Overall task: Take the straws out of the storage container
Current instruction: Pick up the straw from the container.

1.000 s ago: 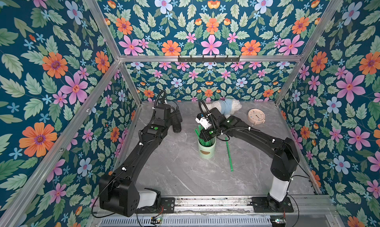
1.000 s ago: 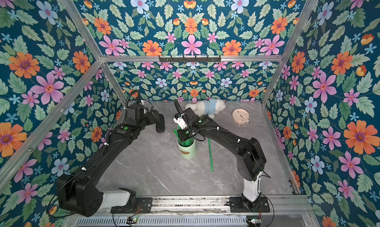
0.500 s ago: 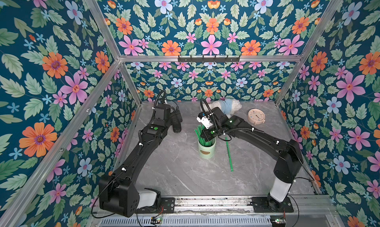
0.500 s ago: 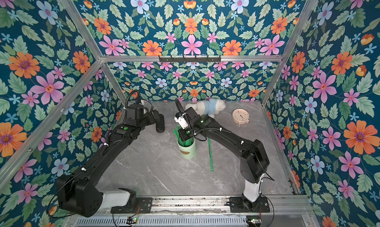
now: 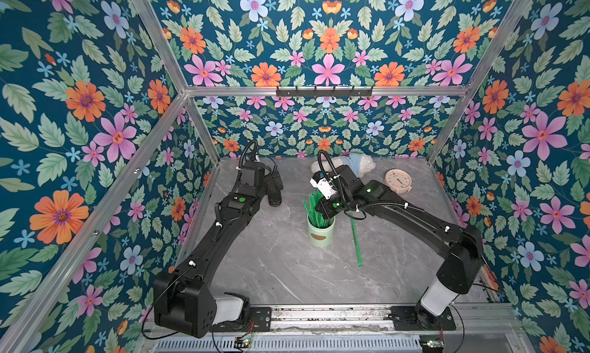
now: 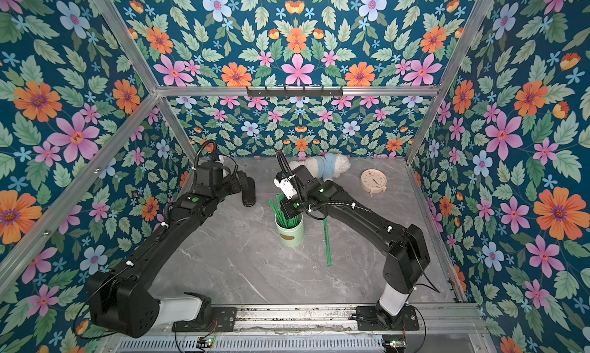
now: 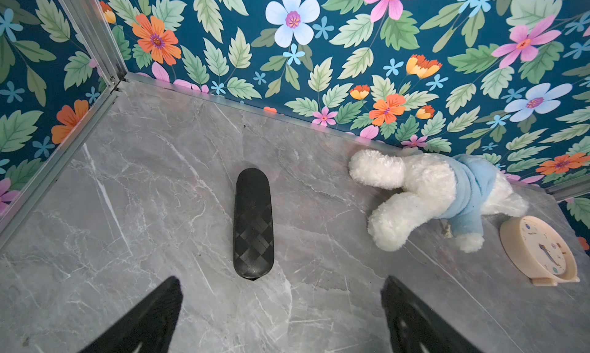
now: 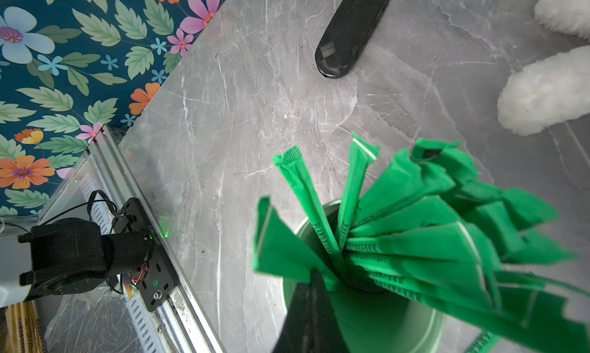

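Two end effectors logged, nearest item first.

Right gripper [image 8: 313, 290]: jaws together. In its wrist view it shows as one dark tapered wedge pushed in among the straws [image 8: 399, 239]. I cannot tell whether a straw is nipped between the pads, because green paper crowds both sides and the closest pieces are blurred.

Straws: flat, bright green paper sleeves with crimped ends and fine dark print along their length. They are fanned out and leaning, and stand in the storage container [image 8: 383, 319] directly beneath the right gripper.

Container: a smooth, pale mint cylinder, upright, with a brown oval mark on its side in both top views. The straws hide its inside, and the wrist frame cuts off its base.

One loose straw [image 5: 355, 239] lies flat on the table [image 7: 127, 207] just beside the container, on the side toward the right arm's base. Its far end runs under the forearm.

Left gripper [image 7: 281, 284]: fingers wide apart, holding nothing, well off to the side of the right gripper. Only two black fingertips enter its wrist frame. Just ahead of them, in line with the gap, lies a black oblong case [image 7: 253, 222] with rounded ends and a woven-look surface. The table is grey with marble veining.

Beyond the right gripper, near the floral back wall:
- A fleecy white plush toy [image 7: 424, 188] in a pale blue garment, lying down. The right wrist partly hides it in the top views.
- A round beige clock [image 7: 539, 252] beside the toy, lying flat on its back. Its dial marks are too small to read.
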`<act>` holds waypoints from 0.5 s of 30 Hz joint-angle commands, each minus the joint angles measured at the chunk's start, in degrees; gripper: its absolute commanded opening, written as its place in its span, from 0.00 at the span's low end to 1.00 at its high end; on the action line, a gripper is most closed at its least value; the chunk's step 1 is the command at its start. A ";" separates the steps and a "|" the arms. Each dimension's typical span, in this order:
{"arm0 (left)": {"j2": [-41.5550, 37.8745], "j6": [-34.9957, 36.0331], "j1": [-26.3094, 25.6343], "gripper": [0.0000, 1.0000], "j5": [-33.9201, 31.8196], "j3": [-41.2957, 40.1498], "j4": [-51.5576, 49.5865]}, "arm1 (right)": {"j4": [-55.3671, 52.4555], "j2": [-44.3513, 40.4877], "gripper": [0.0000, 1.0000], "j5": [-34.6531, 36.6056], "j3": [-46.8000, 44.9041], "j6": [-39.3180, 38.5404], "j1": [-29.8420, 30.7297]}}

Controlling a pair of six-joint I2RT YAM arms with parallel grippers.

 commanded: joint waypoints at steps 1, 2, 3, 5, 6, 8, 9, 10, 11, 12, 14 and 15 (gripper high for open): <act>-0.20 -0.08 0.02 1.00 -0.03 0.41 -0.43 | 1.31 -1.20 0.00 0.50 -0.30 -0.12 0.14; -0.20 -0.09 0.01 0.99 0.04 0.38 -0.39 | 1.40 -1.45 0.00 0.66 -0.41 -0.10 0.13; -0.19 -0.09 0.06 0.99 0.04 0.44 -0.41 | 1.61 -1.45 0.00 0.89 -0.58 -0.08 0.13; -0.18 -0.09 0.09 1.00 0.02 0.41 -0.34 | 1.98 -3.29 0.00 1.33 -0.76 -0.01 0.09; -0.27 -0.09 0.07 1.00 -0.02 0.39 -0.40 | 2.27 -3.86 0.00 1.51 -0.93 0.08 0.14; -0.27 -0.09 0.08 1.00 -0.01 0.44 -0.37 | 2.74 -4.59 0.00 1.80 -1.12 0.17 0.13; -0.27 -0.13 0.08 1.00 0.04 0.41 -0.32 | 2.83 -4.94 0.00 1.99 -1.12 0.17 0.13; -0.27 -0.10 0.08 0.99 -0.01 0.45 -0.31 | 3.03 -5.22 0.00 2.13 -1.12 0.17 0.15; -0.34 -0.09 0.05 0.99 0.01 0.40 -0.31 | 3.12 -5.59 0.00 2.24 -1.03 0.17 0.10; -0.28 -0.09 0.07 1.00 0.02 0.40 -0.35 | 3.22 -5.99 0.00 2.26 -1.04 0.25 0.13; -0.27 -0.09 0.04 1.00 -0.03 0.41 -0.35 | 3.19 -6.65 0.00 2.35 -0.64 0.32 0.13; -0.27 -0.09 0.09 1.00 0.01 0.43 -0.35 | 3.10 -6.92 0.00 2.35 -0.28 0.34 0.13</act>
